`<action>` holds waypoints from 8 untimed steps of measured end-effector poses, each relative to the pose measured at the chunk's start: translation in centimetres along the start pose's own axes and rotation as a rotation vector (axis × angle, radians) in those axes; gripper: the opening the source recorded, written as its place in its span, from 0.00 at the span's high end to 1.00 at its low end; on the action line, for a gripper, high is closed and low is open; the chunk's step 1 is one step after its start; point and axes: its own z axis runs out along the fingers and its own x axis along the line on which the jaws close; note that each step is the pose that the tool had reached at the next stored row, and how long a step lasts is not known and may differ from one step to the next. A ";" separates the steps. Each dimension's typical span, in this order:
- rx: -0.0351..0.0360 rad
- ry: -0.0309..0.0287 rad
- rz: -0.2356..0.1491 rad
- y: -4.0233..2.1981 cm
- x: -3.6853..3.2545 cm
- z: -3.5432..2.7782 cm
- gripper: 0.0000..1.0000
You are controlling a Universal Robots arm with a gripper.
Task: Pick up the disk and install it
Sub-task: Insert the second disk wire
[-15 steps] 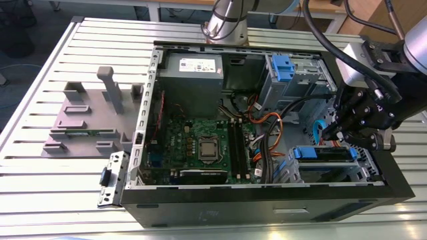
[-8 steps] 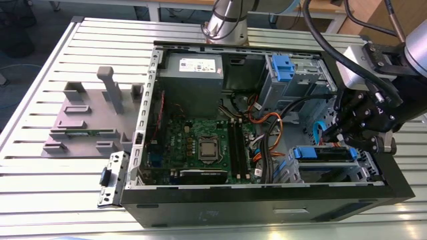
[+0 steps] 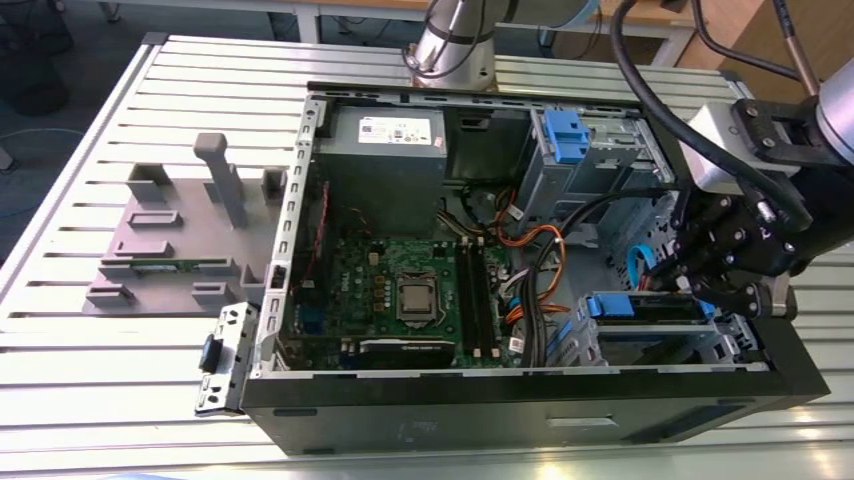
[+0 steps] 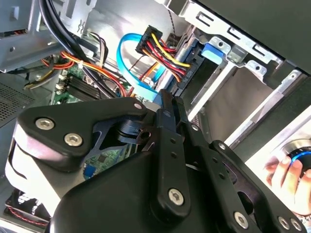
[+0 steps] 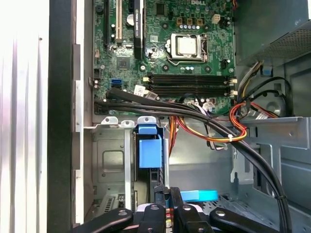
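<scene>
Black linkage plates of the gripper [image 4: 167, 145] crowd the lower half of the second wrist view, and the jaws stand almost together in the first wrist view. In the exterior view the gripper [image 3: 727, 285] hangs at the right of the frame, inside the open computer case [image 3: 534, 405], just above the drive cage in the lower right.

Seated in that cage is the disk [image 3: 650, 307], its blue bracket showing between the metal rails; in the first wrist view the disk [image 5: 149, 153] appears low and centre as a blue tab in the bay. It looks already seated in the bay, so the job seems to be at the install stage, with the pick-up behind it, though nothing shows whether the bracket has latched.

By my judgement what matters now is a straight push along the rails, while keeping clear of the orange and black cables [image 5: 214, 127] draped just beside the cage.
</scene>
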 end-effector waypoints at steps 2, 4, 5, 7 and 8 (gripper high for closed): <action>-0.0003 -0.0083 0.000 -0.03 0.19 0.03 0.84; -0.0004 -0.0114 -0.001 -0.06 0.45 0.07 0.84; -0.0005 -0.0116 -0.001 -0.07 0.56 0.10 0.84; -0.0009 -0.0114 -0.004 -0.13 0.66 0.17 0.84; -0.0015 -0.0114 -0.007 -0.21 0.68 0.23 0.84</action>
